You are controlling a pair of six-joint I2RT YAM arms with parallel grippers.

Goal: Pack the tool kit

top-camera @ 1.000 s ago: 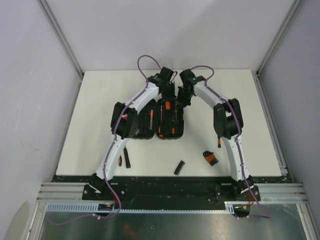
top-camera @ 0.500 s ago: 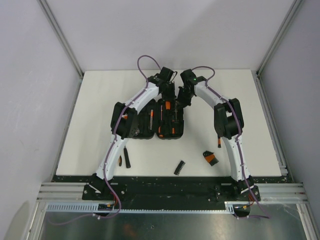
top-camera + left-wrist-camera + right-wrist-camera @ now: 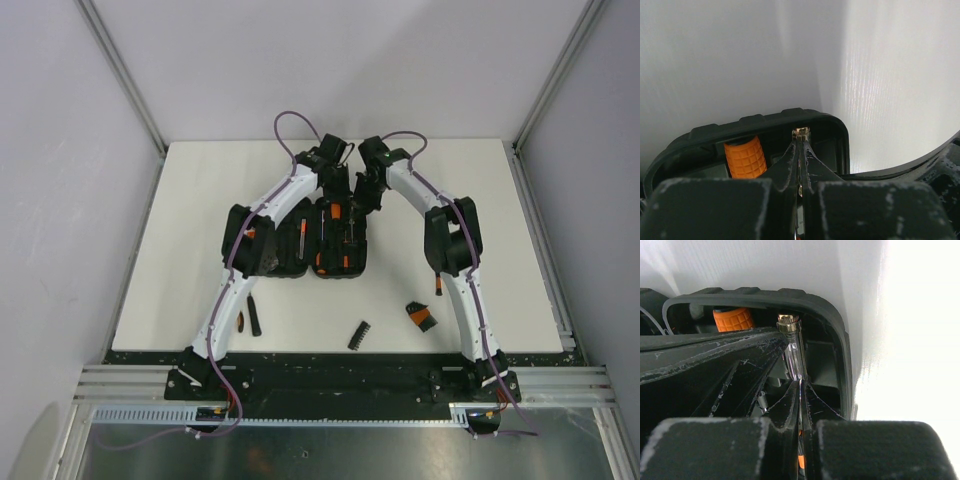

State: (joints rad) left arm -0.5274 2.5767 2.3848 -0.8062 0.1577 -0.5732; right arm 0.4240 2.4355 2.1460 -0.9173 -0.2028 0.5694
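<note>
The black hinged plastic case (image 3: 336,276) lies open in the middle of the white table (image 3: 200,220), its halves side by side, each half's long axis running near to far. Up at its far end, the left gripper (image 3: 800,145) has its fingers pressed together beside an orange ribbed handle (image 3: 745,157). The right gripper (image 3: 800,385) is closed tight too, tips at the foot of a clear-handled screwdriver (image 3: 792,347) that lies along the case wall, brass cap toward the rounded corner. Pinched or not, can't tell. Since a second ago the right elbow has edged left, while the black bit strip (image 3: 359,335) and the black-and-orange piece (image 3: 421,316) haven't budged.
</note>
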